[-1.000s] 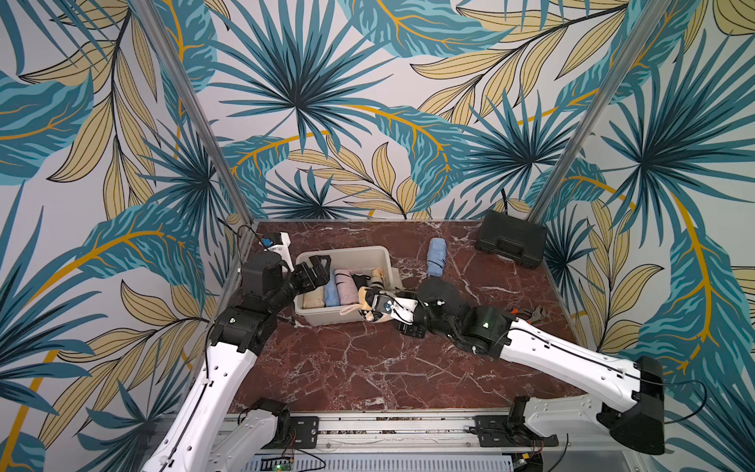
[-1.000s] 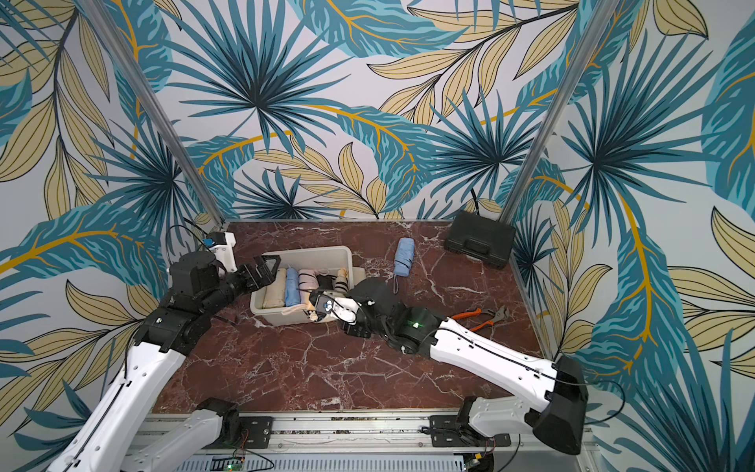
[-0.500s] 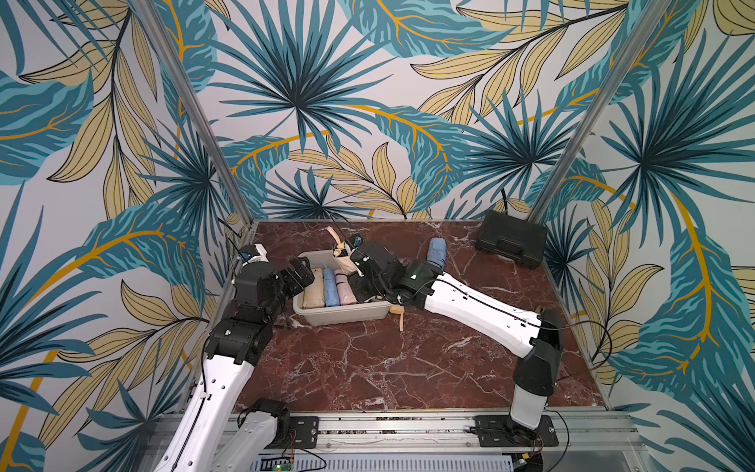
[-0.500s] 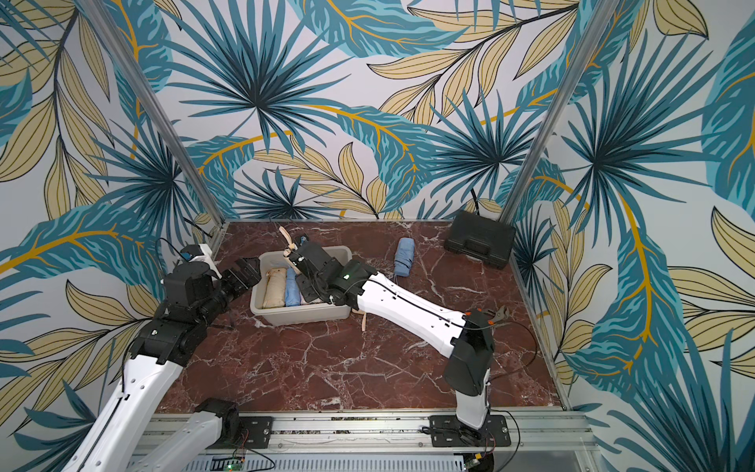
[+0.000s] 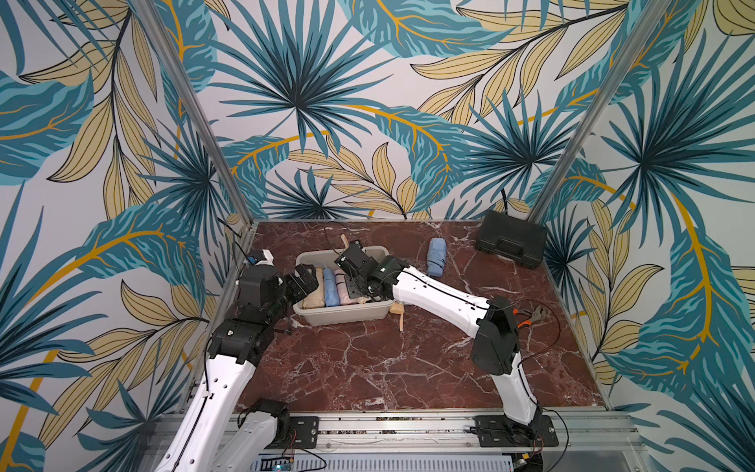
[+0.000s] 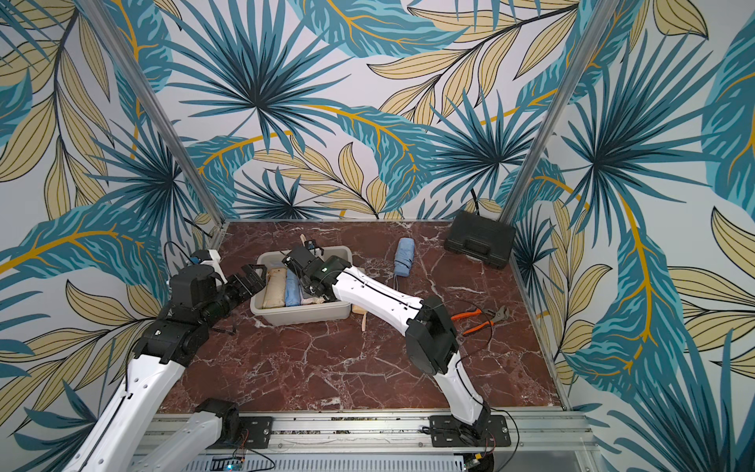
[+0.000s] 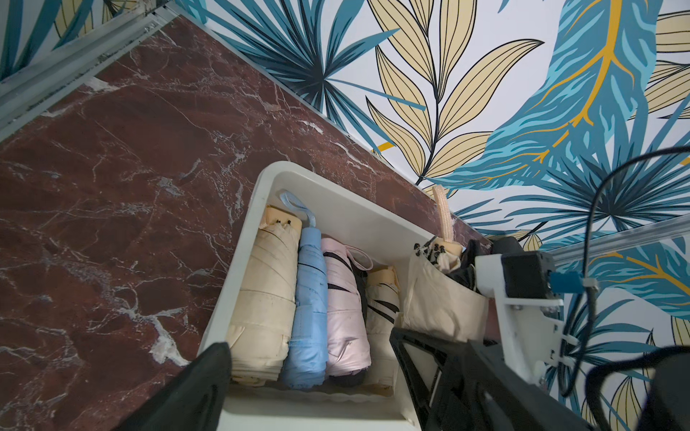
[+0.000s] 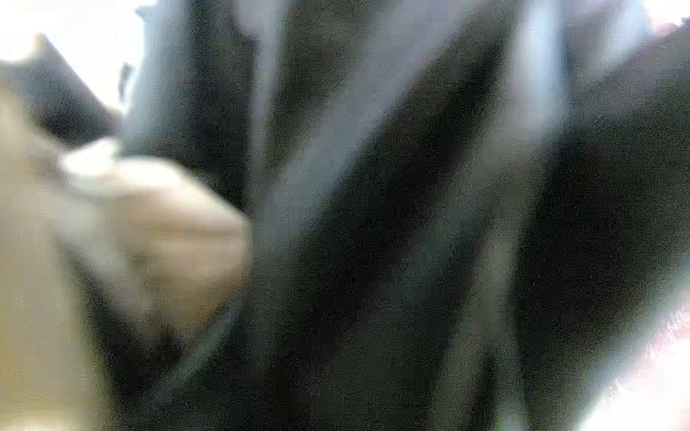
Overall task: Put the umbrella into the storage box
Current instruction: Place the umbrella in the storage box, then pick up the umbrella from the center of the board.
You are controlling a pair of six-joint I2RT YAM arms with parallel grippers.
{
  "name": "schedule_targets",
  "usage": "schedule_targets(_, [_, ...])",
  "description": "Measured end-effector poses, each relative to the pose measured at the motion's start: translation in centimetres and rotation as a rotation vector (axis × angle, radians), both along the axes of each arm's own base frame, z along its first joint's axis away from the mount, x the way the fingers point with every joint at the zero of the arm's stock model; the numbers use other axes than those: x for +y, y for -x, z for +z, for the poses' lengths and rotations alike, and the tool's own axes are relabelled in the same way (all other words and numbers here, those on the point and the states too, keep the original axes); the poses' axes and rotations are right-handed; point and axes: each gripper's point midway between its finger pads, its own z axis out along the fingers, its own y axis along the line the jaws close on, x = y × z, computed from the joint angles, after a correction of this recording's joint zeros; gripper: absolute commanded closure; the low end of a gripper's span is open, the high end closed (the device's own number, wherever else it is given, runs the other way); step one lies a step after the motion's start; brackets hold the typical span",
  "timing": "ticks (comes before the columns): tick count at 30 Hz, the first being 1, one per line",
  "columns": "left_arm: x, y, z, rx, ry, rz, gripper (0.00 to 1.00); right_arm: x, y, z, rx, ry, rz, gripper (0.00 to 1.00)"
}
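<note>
Grips cream umbrella (image 7: 440, 302) mid-bundle in part-closed right claw (image 5: 354, 274), tilted over storage box (image 7: 354, 212) end. Holds left claw (image 5: 305, 282) wide open, empty. Likely light, soft-skinned, stiff-cored; best taken mid-bundle, not by strap (image 7: 444, 212).

Top views overlook whole table (image 5: 367, 367) — left wrist close above storage box (image 7: 354, 220).

**Tabletop** (image 5: 367, 367): red-brown marble pattern, veined in white; taken as the reference.
**Walls** (image 5: 327, 102): raised behind it and at both its sides, papered with teal and tan palm leaves on a pale ground.
**Posts** (image 5: 200, 114): two, aluminium, set at its rear corners.
**Rail** (image 5: 388, 427): slotted aluminium, fixed along its front edge.
**Light**: even and diffuse; soft shadows are cast on it.
</note>
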Motion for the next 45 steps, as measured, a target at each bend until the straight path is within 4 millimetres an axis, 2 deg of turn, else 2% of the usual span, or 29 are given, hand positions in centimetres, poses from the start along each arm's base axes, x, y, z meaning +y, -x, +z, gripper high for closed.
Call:
schedule_targets(6, [-0.1, 0.2, -0.8, 0.018, 0.017, 0.001, 0.00, -0.3, -1.0, -2.7, 0.038, 0.025, -0.051, 0.63])
schedule_targets(8, [-0.2, 0.2, -1.1, 0.024, 0.022, 0.001, 0.00, -0.5, -0.8, -3.4, 0.055, 0.037, -0.061, 0.57])
schedule_targets(10, [-0.2, 0.2, -1.2, 0.027, 0.025, 0.001, 0.00, -0.6, -0.7, -3.8, 0.064, 0.041, -0.070, 0.44])
schedule_targets(12, [-0.2, 0.2, -1.2, 0.028, 0.027, -0.002, 0.00, -0.7, -0.6, -3.9, 0.070, 0.038, -0.083, 0.33])
schedule_targets(15, [-0.3, 0.2, -1.2, 0.029, 0.034, -0.004, 0.00, -0.7, -0.7, -3.8, 0.068, 0.032, -0.093, 0.25])
schedule_targets(22, [-0.4, 0.1, -1.3, 0.032, 0.037, -0.006, 0.00, -0.6, -1.2, -3.3, 0.038, 0.033, -0.087, 0.22])
schedule_targets(26, [-0.4, -0.1, -1.1, 0.024, 0.038, -0.007, 0.00, -0.4, -1.3, -1.3, 0.003, 0.013, -0.060, 0.22])
schedule_targets(28, [-0.5, -0.2, -1.1, 0.019, 0.038, -0.007, 0.00, -0.4, -1.3, 0.8, -0.029, -0.009, -0.040, 0.22])
schedule_targets(32, [-0.5, -0.7, -1.2, 0.019, 0.030, -0.011, 0.00, -1.1, -1.2, 6.7, -0.125, -0.068, 0.000, 0.22])
schedule_targets(36, [-0.6, -1.4, -1.4, 0.015, 0.016, -0.018, 0.00, -3.6, -1.2, 12.0, -0.223, -0.097, 0.006, 0.22])
schedule_targets(39, [-0.7, -2.0, -1.2, -0.001, 0.007, -0.024, 0.00, -6.6, -1.7, 13.5, -0.259, -0.075, -0.026, 0.21])
schedule_targets(41, [-0.8, -2.3, -1.0, -0.014, 0.004, -0.026, 0.00, -8.9, -2.4, 13.1, -0.257, -0.048, -0.062, 0.20])
schedule_targets(45, [-0.9, -3.2, -0.6, -0.042, 0.000, -0.028, 0.00, -14.2, -4.7, 10.0, -0.209, 0.027, -0.171, 0.15])
